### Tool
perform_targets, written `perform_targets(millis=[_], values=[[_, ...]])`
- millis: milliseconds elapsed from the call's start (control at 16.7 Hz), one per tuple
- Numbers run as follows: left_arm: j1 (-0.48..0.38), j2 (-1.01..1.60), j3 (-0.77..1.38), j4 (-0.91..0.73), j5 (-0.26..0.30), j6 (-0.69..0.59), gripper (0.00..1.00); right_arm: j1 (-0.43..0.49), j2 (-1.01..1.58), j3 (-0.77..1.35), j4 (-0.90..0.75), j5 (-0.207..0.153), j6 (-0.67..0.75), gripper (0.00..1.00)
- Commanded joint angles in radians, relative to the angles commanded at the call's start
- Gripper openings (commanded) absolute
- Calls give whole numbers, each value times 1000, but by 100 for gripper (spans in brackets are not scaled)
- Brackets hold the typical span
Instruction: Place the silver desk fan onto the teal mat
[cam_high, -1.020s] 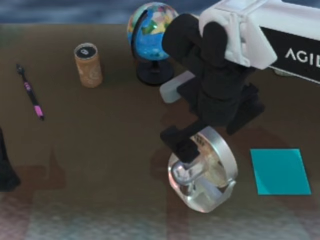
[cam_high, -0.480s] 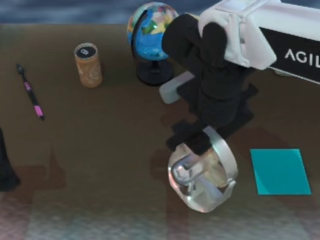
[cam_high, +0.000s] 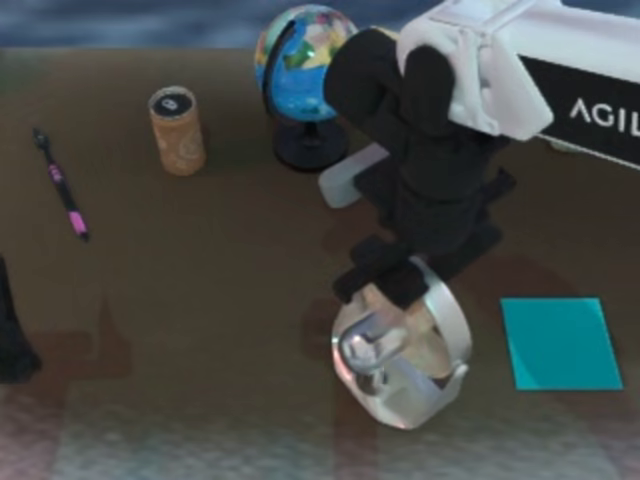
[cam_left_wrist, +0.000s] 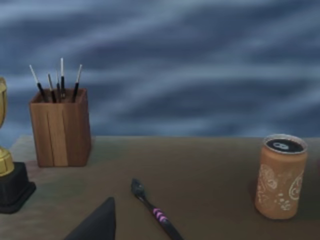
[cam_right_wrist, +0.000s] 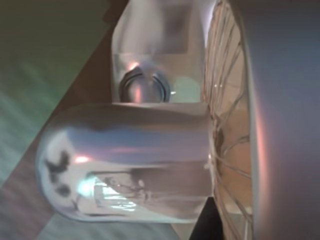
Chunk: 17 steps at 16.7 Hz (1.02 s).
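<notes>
One working arm, one idle arm, two task items, several bystanders.

Item 1: the silver desk fan, low on the desk and right of centre, chrome ring and domed hub uppermost in the top view. It sits near the teal mat but apart from it, no overlap. The right wrist view is filled by the hub and tan grille at very close range.

Item 2: the teal mat, flat on the desk at the right, bare.

Item 3: the right gripper, reaching down from the upper right onto the far rim of the fan. Jaws appear set around the rim and housing; whether they are actually clamped cannot be told, as the dark wrist body covers the contact.

Item 4: the left gripper, parked at the desk's left edge, only a dark sliver visible.

Bystanders: globe and tan can at the back, pink-banded toothbrush at the left; in the left wrist view, a wooden brush holder and a trophy.

Step judged in hand: securing the grasp on the fan; transfer not yet made.

Next move calls for: a firm hold, a lift that clears the base off the desk, a short carry toward the right, and a level set-down with the base wholly on the mat.
</notes>
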<state>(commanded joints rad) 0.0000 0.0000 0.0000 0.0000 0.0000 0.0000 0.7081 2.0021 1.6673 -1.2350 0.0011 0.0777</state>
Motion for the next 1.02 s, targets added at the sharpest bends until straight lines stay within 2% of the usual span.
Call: perform_targets(millis=[360,720,1020], values=[[0,0,0,0,0,0,100,-1,0,4,-4,0,0,0],[0,0,0,0,0,0,100,6,2,177,-176,0,0,0],[0,0,0,0,0,0,100,1,1,197,-196,-1,1,0]])
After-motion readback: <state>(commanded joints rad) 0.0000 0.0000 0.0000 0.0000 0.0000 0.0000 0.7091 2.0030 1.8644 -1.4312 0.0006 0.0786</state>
